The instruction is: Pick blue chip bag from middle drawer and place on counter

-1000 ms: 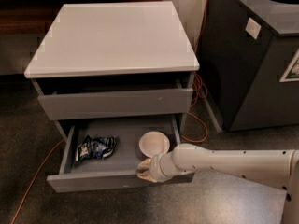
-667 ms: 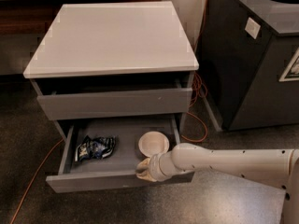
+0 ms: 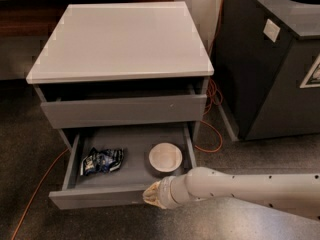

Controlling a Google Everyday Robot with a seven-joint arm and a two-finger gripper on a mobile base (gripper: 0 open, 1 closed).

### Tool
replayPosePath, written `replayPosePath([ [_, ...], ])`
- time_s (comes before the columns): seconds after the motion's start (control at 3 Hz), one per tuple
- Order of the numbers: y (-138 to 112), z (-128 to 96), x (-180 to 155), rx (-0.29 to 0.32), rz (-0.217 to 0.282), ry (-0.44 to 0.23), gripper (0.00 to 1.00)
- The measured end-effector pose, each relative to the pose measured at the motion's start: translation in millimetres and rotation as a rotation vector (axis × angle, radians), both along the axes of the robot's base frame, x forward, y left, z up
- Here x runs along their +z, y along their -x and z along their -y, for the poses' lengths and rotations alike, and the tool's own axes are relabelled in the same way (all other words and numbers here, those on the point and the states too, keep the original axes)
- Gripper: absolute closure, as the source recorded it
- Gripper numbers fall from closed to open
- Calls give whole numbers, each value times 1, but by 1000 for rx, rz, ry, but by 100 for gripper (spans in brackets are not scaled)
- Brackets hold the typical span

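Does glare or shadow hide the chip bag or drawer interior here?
Camera view: counter bright, nearly washed out; recess beneath it in deep shadow; blue chip bag in the middle drawer evenly lit, as is the gripper at the drawer's front edge.

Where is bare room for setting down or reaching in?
The light-grey square counter is all bare. In the open grey middle drawer, bare floor lies between the crumpled dark-blue chip bag and the off-white round bowl. Crowded: the gripper at the front wall near the bowl.
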State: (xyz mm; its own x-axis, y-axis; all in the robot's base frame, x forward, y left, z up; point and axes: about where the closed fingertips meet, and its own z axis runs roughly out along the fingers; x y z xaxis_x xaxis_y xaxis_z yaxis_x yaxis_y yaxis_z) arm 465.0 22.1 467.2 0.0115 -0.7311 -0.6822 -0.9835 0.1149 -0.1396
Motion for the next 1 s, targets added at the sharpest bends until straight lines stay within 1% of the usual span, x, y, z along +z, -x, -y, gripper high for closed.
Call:
replayPosePath([
  [0.33,31,-6,8,0,7,-25,100],
  [0.67,34,-8,19,3,23,-13,82],
  [1.0,14,-10,31,27,27,20,59],
])
